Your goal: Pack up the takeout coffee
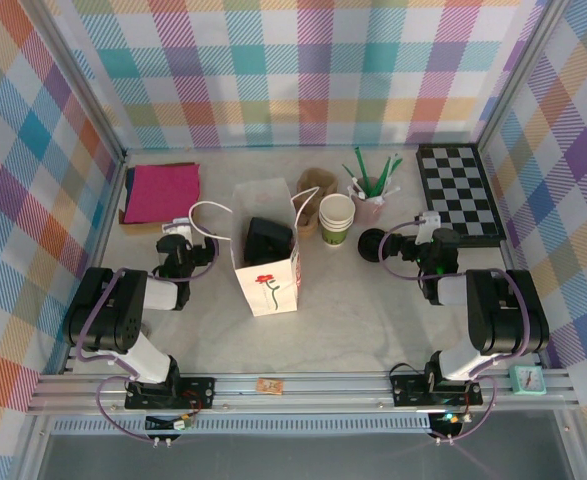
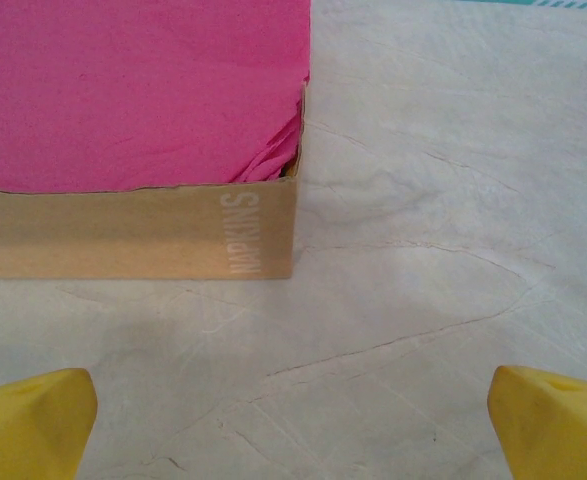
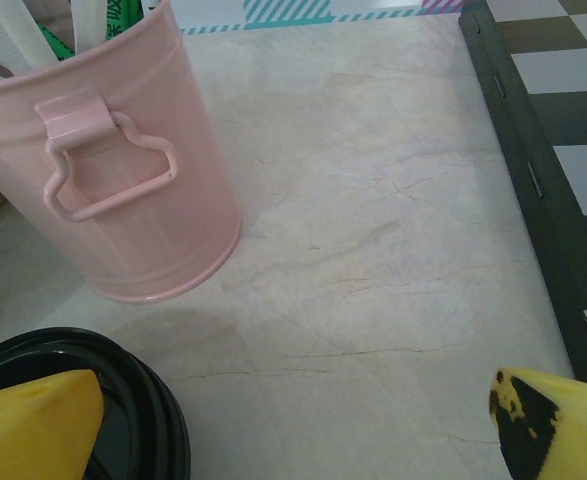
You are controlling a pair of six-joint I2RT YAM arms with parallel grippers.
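A black, boxy object sits down inside the open mouth of a white paper bag at the middle of the worktop. From above only its black, squarish top shows; the rest is hidden by the bag walls. The bag stands between the two arms. The left gripper is just to the bag's left and the right gripper is well apart on the other side. Neither touches the bag or the object. Both grippers are spread wide and hold nothing, with their yellow wedge-shaped fingertips at the bottom corners of the wrist views.

The worktop is pale and stone-like, crossed by thin veins. The bag is matte paper with looped white handles and a red flower on its side.

Ahead of the left gripper, towards the far left corner, a kraft cardboard napkin box with white lettering holds soft pink napkins.

Ahead of the right gripper stands a tapered pink metal bucket with a loop handle. A glossy black loose lid with a ridged rim lies under one fingertip. A black-framed checkerboard lies along the right edge. A stack of cups in white and green stands just right of the bag.
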